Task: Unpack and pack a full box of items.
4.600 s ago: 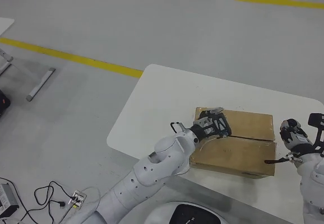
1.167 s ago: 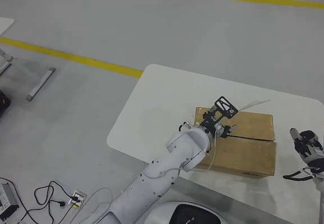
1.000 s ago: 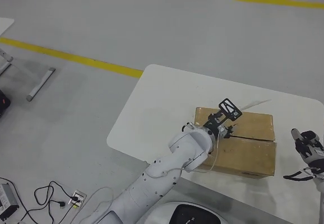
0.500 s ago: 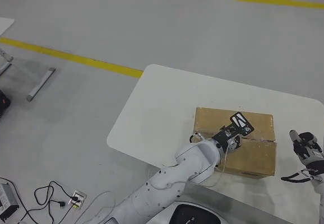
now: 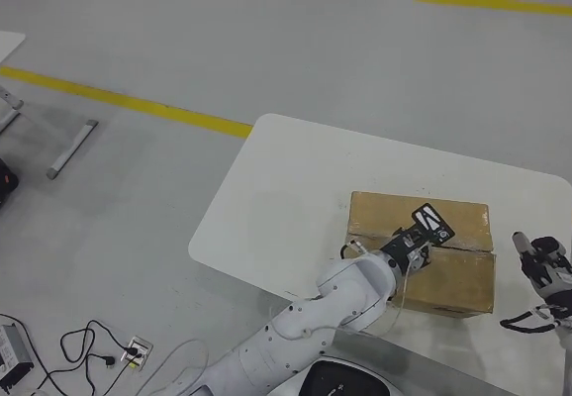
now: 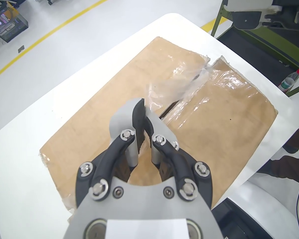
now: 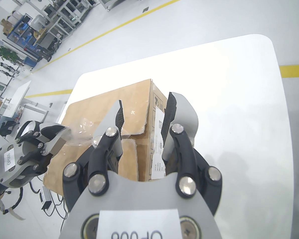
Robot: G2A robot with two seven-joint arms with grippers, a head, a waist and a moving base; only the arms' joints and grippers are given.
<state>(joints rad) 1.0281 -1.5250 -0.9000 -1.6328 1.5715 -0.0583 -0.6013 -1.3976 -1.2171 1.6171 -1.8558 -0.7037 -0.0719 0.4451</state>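
Observation:
A brown cardboard box (image 5: pixel 454 282) (image 6: pixel 221 123) (image 7: pixel 99 108) lies on the white table (image 5: pixel 296 178), near its front right. Clear tape (image 6: pixel 172 88) (image 7: pixel 81 131) is lifted off the box's middle seam. My left gripper (image 5: pixel 415 240) (image 6: pixel 142 109) (image 7: pixel 58 133) is above the box top, shut on the loose end of that tape. The flaps stay down, with a dark gap along the seam. My right gripper (image 5: pixel 538 252) (image 7: pixel 145 105) is off the box's right end, open, with nothing between its fingers.
The table's left and far parts are bare. A yellow line (image 5: pixel 118 99) crosses the floor behind, and another table's leg (image 5: pixel 68 148) stands at far left. Cables (image 5: pixel 78 346) lie on the floor. A green frame (image 6: pixel 264 40) and a bottle (image 6: pixel 290 80) are beyond the box's right end.
My left gripper has travelled along the seam toward the box's right front and has just shut on the tape. The box has slid slightly right. The right gripper has moved a little sideways and opened wider.

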